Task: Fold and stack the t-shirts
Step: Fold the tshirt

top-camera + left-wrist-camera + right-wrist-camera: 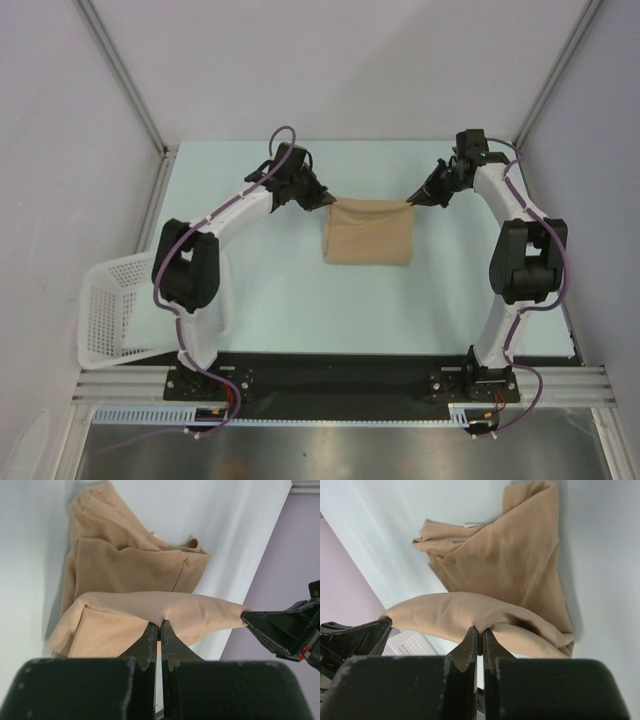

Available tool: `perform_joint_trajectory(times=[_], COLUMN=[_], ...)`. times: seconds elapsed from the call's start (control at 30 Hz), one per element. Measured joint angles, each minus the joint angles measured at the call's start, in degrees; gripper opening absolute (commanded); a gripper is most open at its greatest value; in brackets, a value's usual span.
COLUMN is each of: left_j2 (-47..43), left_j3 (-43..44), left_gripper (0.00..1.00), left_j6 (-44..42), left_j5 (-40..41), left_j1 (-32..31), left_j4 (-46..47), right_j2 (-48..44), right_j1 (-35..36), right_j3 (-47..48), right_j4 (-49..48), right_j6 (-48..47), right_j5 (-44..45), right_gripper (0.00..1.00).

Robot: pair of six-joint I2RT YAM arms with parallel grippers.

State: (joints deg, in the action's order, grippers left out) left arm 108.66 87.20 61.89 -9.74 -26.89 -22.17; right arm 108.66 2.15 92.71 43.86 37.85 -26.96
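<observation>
One tan t-shirt [369, 233] hangs between my two grippers over the middle of the pale table, its lower part resting on the surface in folds. My left gripper [327, 201] is shut on the shirt's upper left corner. My right gripper [410, 200] is shut on the upper right corner. The left wrist view shows the cloth [145, 607] pinched at the closed fingertips of the left gripper [160, 622], with the right gripper's dark fingers [280, 627] at the far end of the stretched edge. Seen from the right wrist, the fabric [485, 575] bunches over the closed tips of the right gripper [480, 629].
A white lattice basket [108, 310] leans tilted at the table's left edge beside the left arm's base. Metal frame posts [120, 70] and grey walls close in the back and sides. A black rail [340, 380] runs along the near edge.
</observation>
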Motion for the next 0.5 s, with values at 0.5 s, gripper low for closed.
perform_joint_trajectory(times=[0.5], left_j2=[9.6], left_j3=[7.2], left_gripper=[0.01], left_j6=[-2.4], left_j5=[-6.5], left_j1=[3.0], left_j4=[2.0], right_j2=[12.0], right_j1=[-1.7], right_j3=[7.8], right_j4=[-0.7], right_j6=[-0.4], right_j5=[-3.5], right_gripper=[0.06])
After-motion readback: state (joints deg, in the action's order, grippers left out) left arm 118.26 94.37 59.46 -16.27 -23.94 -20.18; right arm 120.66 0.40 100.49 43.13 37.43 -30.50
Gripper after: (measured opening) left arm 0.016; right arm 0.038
